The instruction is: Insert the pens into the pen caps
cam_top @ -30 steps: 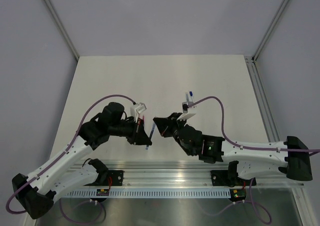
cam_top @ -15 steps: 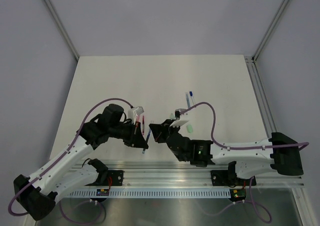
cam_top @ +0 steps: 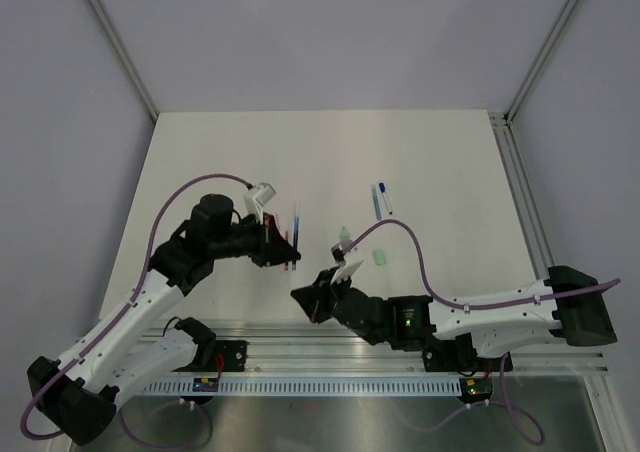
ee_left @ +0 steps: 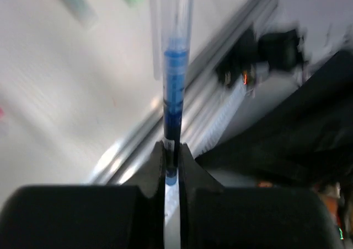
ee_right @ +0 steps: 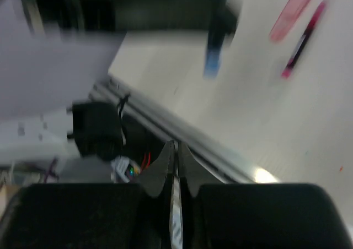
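My left tool (ee_left: 171,150) clamps the blue pen (ee_left: 174,95) by its end; likely light, stiff, slick. My right tool (ee_right: 175,148) looks closed, empty.

A robotics laboratory test cell is shown; a plain white tabletop (cam_top: 430,152) is enclosed by pale grey wall panels (cam_top: 330,32) held in bare aluminium frame struts (cam_top: 113,42); two black-and-white robot arms (cam_top: 120,327) are bolted to a ribbed aluminium rail (cam_top: 300,357) at the near edge; purple cables (cam_top: 200,178) are looped from the arms; small circuit boards with lit indicators (cam_top: 472,390) are mounted beside a slotted white cable strip (cam_top: 330,384).
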